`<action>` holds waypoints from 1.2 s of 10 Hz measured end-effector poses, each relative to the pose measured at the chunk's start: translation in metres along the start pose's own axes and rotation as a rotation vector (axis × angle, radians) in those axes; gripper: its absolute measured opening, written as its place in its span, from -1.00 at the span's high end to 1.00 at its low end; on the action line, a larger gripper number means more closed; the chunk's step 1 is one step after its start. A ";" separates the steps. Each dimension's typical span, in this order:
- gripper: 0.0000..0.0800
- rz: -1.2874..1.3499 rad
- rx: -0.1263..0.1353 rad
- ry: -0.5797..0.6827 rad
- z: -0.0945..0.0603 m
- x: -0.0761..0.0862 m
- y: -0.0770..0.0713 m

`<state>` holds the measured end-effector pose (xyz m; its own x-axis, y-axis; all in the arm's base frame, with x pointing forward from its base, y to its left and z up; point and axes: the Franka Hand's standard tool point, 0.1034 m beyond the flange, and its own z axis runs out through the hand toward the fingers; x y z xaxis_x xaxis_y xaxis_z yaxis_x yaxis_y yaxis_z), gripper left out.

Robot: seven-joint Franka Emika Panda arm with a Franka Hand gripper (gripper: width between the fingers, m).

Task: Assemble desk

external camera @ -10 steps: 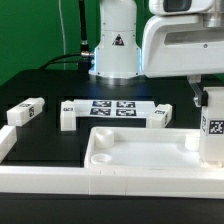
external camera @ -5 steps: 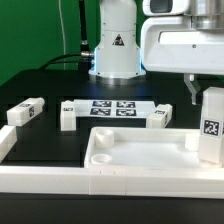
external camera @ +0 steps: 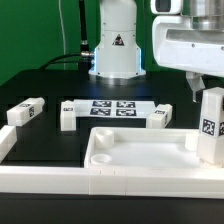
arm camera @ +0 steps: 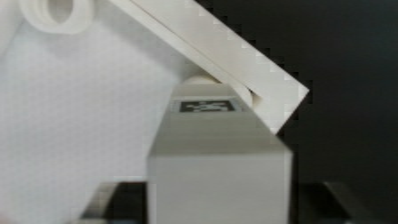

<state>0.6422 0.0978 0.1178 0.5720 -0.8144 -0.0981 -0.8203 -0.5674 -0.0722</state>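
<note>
The white tray-like tabletop lies at the front. One white tagged leg stands upright at the tabletop's corner on the exterior view's right. My gripper is just above that leg, with one dark finger beside its top. In the wrist view the leg stands between my gripper's jaws with dark gaps on both sides, so the gripper is open. The tabletop rim runs past the leg. Three more legs lie on the table: one, a second and a third.
The marker board lies flat between two of the loose legs. A long white border rail runs along the front and turns up the exterior view's left side. The robot base stands at the back.
The gripper has opened wider. The upright leg has stayed standing at the tabletop corner.
</note>
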 end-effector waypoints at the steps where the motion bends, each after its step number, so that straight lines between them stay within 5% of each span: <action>1: -0.38 -0.040 -0.003 -0.003 0.000 -0.001 0.000; 4: -0.61 -0.274 -0.014 -0.010 -0.001 -0.007 -0.002; 12: -0.62 -0.963 -0.026 0.001 0.001 -0.008 -0.003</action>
<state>0.6399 0.1061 0.1174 1.0000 0.0021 -0.0072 0.0013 -0.9951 -0.0991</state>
